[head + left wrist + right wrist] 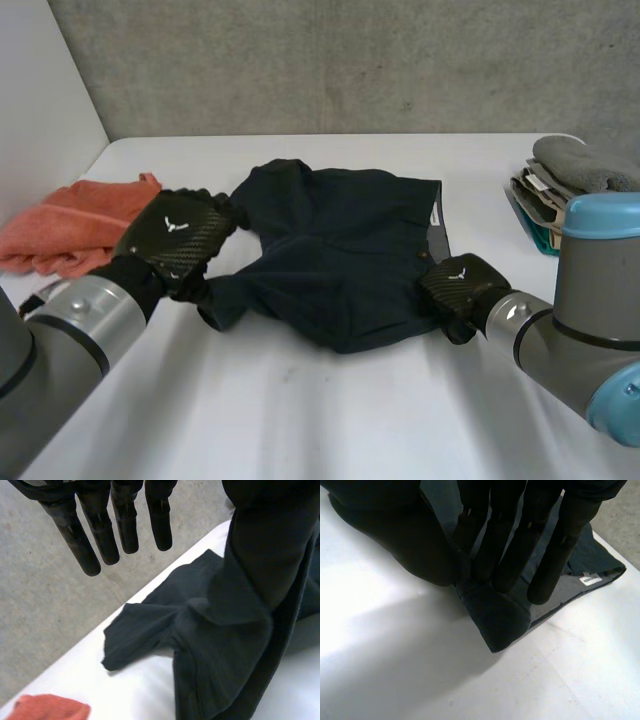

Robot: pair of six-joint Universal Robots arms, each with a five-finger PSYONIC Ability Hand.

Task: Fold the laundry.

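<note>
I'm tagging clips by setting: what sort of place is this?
Probably a robotics lab, not a home: a white table against a concrete wall, with dark shorts, an orange towel and folded laundry.

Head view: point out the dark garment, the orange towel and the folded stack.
dark garment [340, 250], head view, on its flat middle.
orange towel [70, 225], head view, on its bunched middle.
folded stack [585, 165], head view, on the grey cloth lying on top.

readable text: none | white winged logo on the backs of left hand [175, 236] and right hand [460, 284] | white tag [590, 580] on dark shorts [340, 250]: illegible
</note>
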